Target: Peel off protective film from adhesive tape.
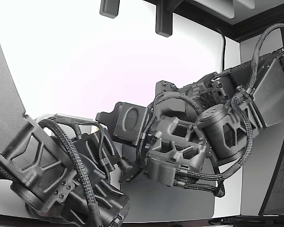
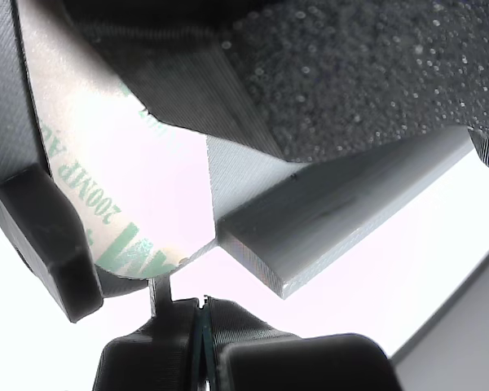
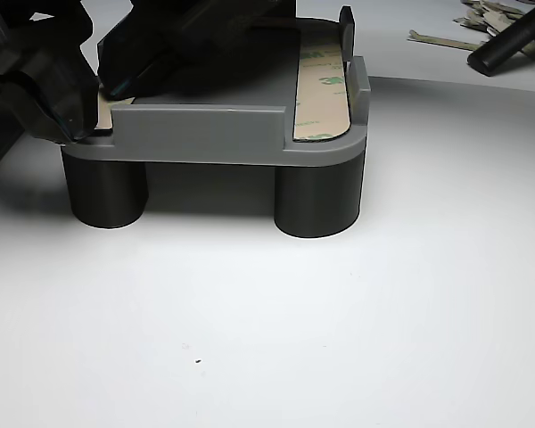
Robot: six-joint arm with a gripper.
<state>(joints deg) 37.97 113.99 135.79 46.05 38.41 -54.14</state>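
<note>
Layout: fixture on table, two tape strips on the fixture, end effector at one corner.

In the other view, the fixture [image 3: 205,134] stands on the table [image 3: 267,321] on round legs. One tape strip [image 3: 323,98] lies along the fixture's right side, just inside its raised rim. A second tape strip [image 3: 107,109] lies at the left corner, mostly hidden under the end effector [image 3: 76,116], which sits at that corner. Behind the fixture, at the view's far right, peeled film scraps [image 3: 481,22] lie on the table beside a rod [image 3: 508,40].
</note>
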